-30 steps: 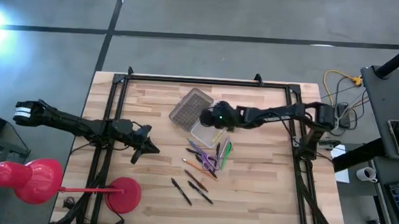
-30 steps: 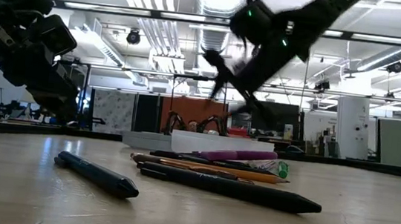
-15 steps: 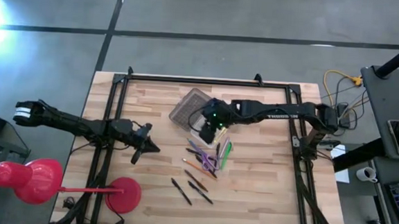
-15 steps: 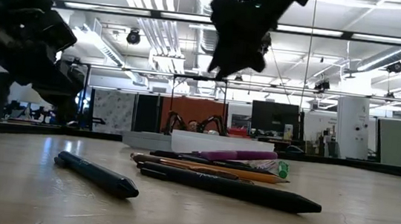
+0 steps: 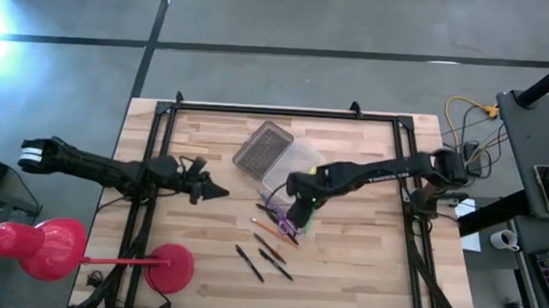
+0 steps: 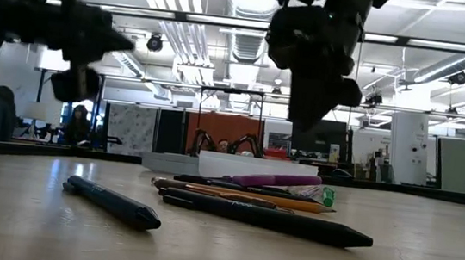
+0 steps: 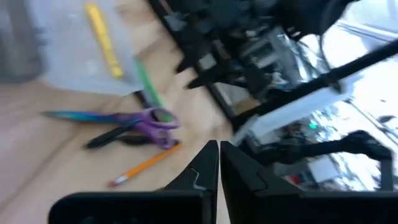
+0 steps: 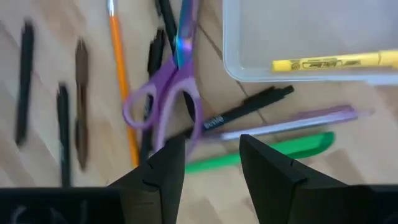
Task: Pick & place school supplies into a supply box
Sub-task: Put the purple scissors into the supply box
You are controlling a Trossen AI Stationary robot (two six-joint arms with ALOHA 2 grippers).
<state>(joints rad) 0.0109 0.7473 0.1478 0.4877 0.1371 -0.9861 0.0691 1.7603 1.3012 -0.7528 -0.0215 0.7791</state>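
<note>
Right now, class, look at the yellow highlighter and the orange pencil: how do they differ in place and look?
The yellow highlighter lies inside the clear supply box; the orange pencil lies on the bare wooden table beside the purple scissors. The highlighter is thicker, with printing along its barrel; the pencil is thin and plain. Both lie flat, and neither is gripped; the open right gripper hovers above the pile.

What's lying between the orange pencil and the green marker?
In the right wrist view, purple-handled scissors and a black pen lie between the orange pencil and green marker.
</note>
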